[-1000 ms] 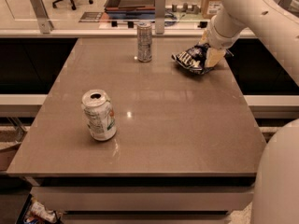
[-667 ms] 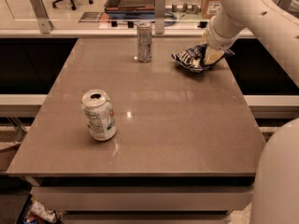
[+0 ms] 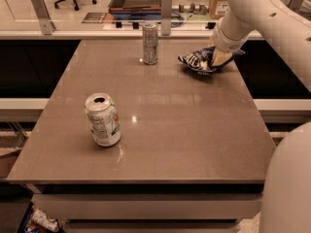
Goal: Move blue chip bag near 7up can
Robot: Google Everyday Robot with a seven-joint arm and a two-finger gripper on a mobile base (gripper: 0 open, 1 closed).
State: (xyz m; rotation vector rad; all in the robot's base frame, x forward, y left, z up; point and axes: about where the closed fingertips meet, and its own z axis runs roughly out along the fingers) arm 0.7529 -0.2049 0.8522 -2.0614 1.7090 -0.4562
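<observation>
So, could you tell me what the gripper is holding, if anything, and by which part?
The gripper is on the right part of the blue chip bag, far right on the table; it is gripping the bag.

Shows the gripper [image 3: 219, 58] down on the blue chip bag [image 3: 198, 60] at the far right edge of the table [image 3: 194, 130]. Finds a slim silver can [image 3: 150, 43] upright to the gripper's left, apart from the bag. Finds the 7up can [image 3: 102, 119] well apart, farther left and nearer the front.
</observation>
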